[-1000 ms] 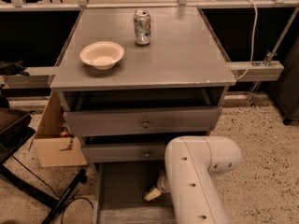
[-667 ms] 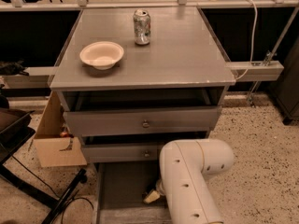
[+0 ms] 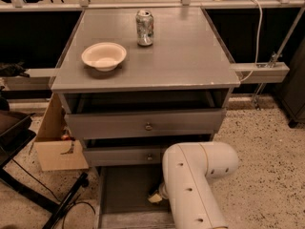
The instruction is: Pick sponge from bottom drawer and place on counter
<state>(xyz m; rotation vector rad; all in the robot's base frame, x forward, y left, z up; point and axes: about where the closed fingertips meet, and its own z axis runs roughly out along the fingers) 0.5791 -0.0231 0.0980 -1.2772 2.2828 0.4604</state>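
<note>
The bottom drawer (image 3: 124,190) is pulled out, showing its flat grey floor. My white arm (image 3: 195,185) reaches down into it. The gripper (image 3: 161,191) sits at the arm's lower left, low over the drawer floor and mostly hidden behind the arm. A small pale yellow piece with a dark top, the sponge (image 3: 155,198), shows right at the gripper. I cannot tell whether it is held. The counter (image 3: 181,51) is the cabinet's flat grey top.
A cream bowl (image 3: 104,56) and a soda can (image 3: 144,27) stand on the counter. The two upper drawers (image 3: 145,123) are slightly ajar. A cardboard box (image 3: 55,142) and a black stand leg (image 3: 66,199) are at the left on the speckled floor.
The arm has shifted a little to the left over the bottom drawer. The sponge stays at about the same spot.
</note>
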